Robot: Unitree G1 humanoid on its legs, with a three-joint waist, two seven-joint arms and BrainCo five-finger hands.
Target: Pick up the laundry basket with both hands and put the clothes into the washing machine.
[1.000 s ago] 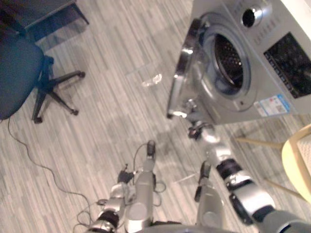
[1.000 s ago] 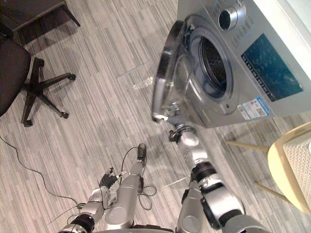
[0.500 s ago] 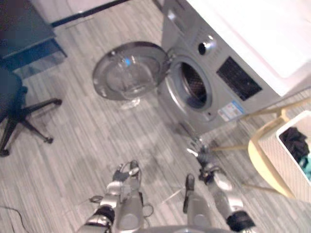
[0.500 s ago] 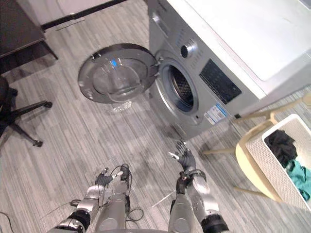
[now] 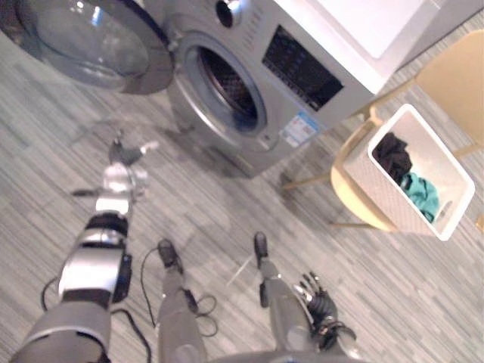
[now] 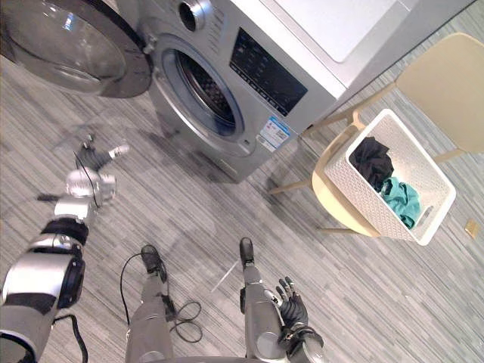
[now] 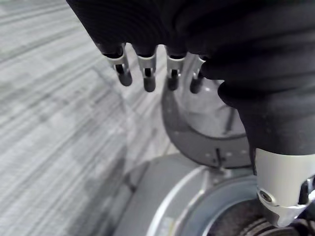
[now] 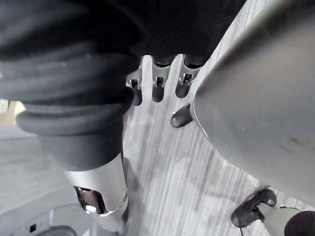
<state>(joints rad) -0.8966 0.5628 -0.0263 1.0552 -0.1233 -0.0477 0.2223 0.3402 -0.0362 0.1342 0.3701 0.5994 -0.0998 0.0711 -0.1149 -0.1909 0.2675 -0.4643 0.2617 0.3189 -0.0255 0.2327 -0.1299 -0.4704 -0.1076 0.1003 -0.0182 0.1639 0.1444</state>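
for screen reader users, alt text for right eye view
A washing machine stands with its door swung open; beside it, a white laundry basket holding dark and teal clothes sits on a pale chair. The left robot hand and right robot hand are open, empty.

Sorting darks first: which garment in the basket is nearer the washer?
The black garment, lying between the washing machine and the teal garment.
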